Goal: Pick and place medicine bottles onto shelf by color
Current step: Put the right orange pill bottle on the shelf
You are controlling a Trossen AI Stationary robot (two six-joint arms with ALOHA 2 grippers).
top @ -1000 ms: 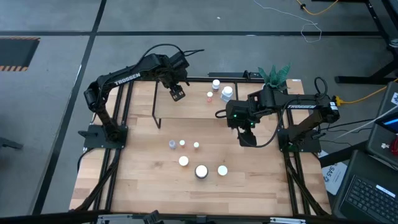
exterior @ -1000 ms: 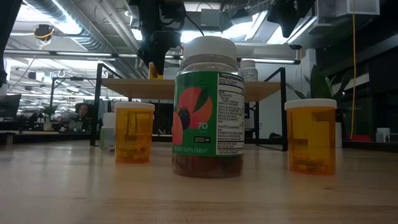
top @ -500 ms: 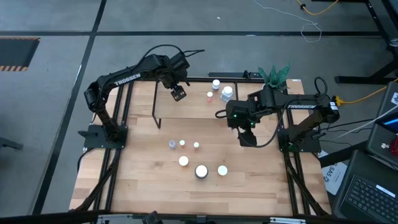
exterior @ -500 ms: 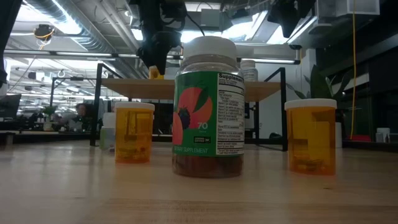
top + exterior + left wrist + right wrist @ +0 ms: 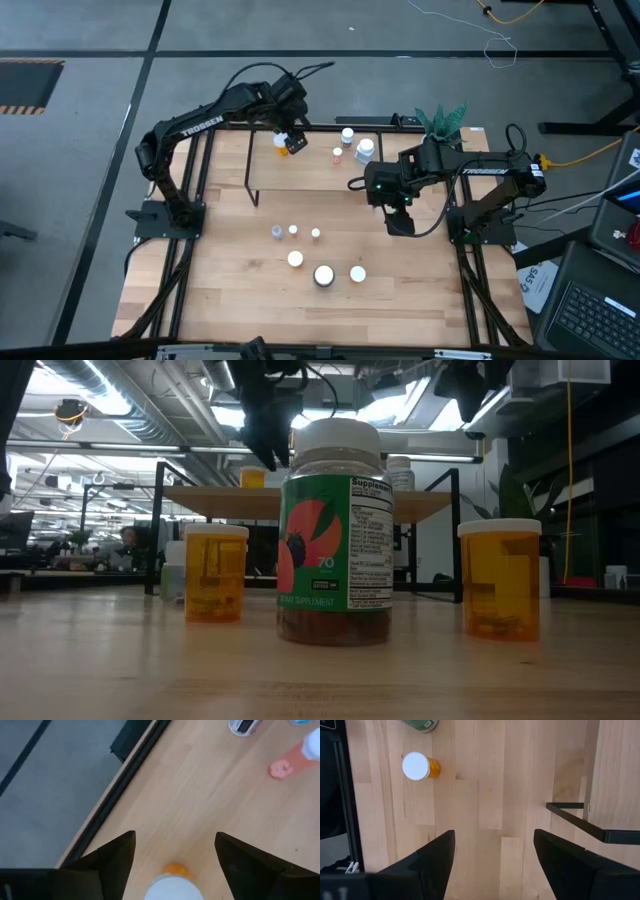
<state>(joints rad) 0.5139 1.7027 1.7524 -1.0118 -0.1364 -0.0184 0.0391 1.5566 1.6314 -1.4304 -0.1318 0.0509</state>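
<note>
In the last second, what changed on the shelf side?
The left gripper let go of the orange bottle on the shelf and drew back toward the shelf's far edge, fingers open; the bottle now stands free. The right gripper, open over the table, and the loose bottles on the table did not move.

The left arm [image 5: 195, 127] had "TROSSEN" in white letters. The big bottle [image 5: 334, 530] with the green label showed "70", "Supplement" at the top and "SUPPLEMENT" lower down. Its small print was too tiny to read.
</note>
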